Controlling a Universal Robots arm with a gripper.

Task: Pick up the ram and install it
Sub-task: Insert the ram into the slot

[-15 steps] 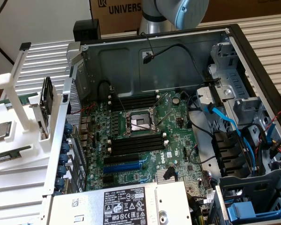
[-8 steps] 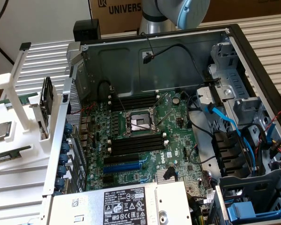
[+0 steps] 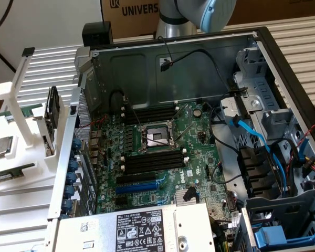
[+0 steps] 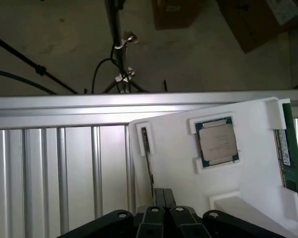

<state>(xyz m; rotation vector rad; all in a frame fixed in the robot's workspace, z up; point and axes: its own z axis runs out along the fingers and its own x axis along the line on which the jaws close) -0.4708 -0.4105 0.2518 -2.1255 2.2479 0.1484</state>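
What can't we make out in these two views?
- Ram: wrist view, partly cut off by the frame edge and the lip of the tray; label unreadable.
- Dark strip ahead of the shut end effector: wrist view, seen edge-on; what it is, and any contact, unclear.
- Arm: exterior view, cut off by the frame's top edge.
- Slots: exterior view, latch positions too small to tell.

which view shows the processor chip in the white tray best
Wrist view: the processor chip sits whole and face-on in the white tray. The exterior view has it at its far left, seen at a shallow slant.
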